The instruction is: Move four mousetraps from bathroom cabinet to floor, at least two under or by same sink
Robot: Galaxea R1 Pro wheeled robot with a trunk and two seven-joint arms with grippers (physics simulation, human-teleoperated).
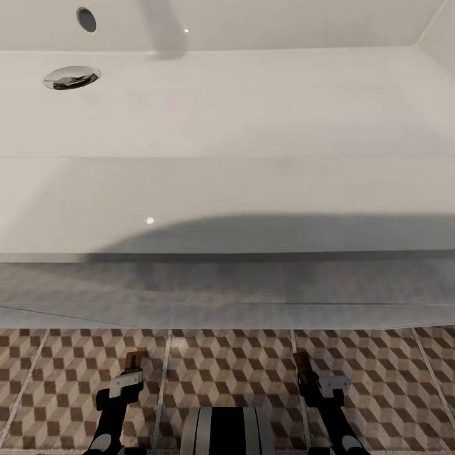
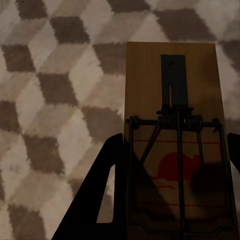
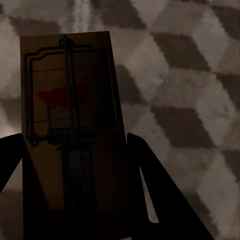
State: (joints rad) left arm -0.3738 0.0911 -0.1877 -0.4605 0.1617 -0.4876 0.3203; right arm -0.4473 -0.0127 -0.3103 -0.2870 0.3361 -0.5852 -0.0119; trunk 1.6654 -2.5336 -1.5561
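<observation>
Over the bathroom floor (image 1: 227,373), left pincer (image 2: 172,200) and right pincer (image 3: 75,190) each apparently grip one mousetrap (image 2: 172,130).

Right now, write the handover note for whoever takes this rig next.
Left gripper: shut on a mousetrap, held above the floor.
Right gripper: shut on a second mousetrap, also over the tiles.
Position: the robot faces the white sink, both arms low in front of it, traps pointing toward its base.
Done: two traps brought to the sink.
Left: set both down on the tiles by or under the sink, then fetch the other two, which I cannot see from here, and put them on the same floor.
</observation>
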